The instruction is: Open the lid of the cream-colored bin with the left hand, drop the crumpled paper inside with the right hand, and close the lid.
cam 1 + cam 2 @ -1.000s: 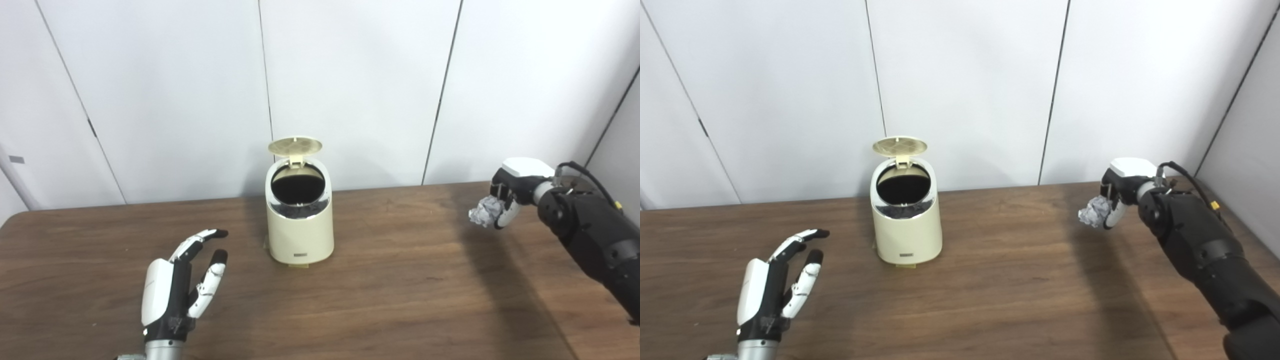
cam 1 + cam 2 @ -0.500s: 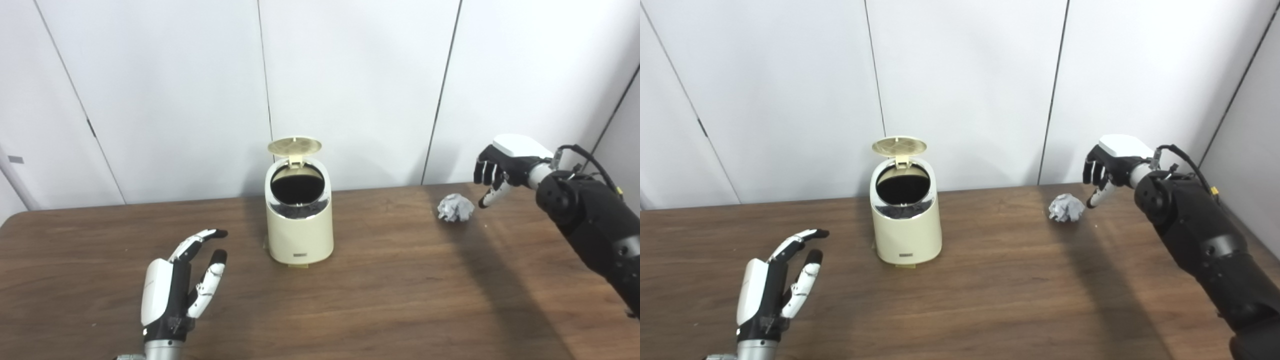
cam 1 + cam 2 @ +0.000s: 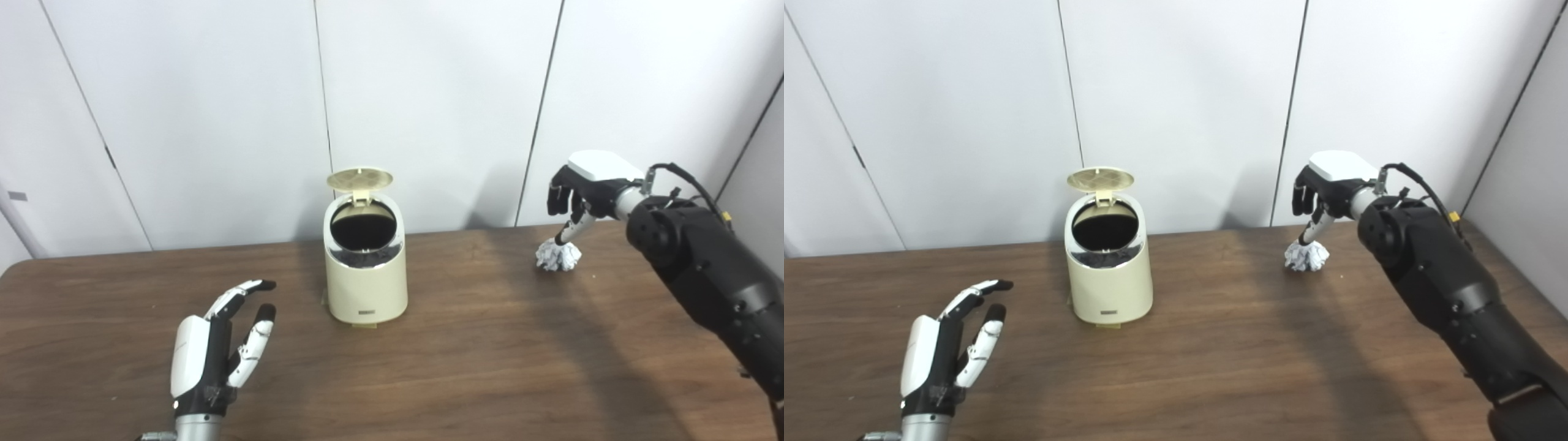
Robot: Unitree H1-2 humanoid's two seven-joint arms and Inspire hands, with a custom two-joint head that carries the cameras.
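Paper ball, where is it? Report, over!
Both hands open, left hand waiting. Paper ball on table, under right hand. Bin lid open, path clear.

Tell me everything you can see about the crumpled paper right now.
The crumpled paper is a small, whitish-grey wad with sharp creases, roughly ball-shaped. It lies on the brown wooden table, near the far edge, well to the right of the cream bin and not inside it. The right hand hangs just above it, fingers apart and pointing down; one fingertip looks to reach the top of the wad, but no grasp encloses it. Nothing else is near it.
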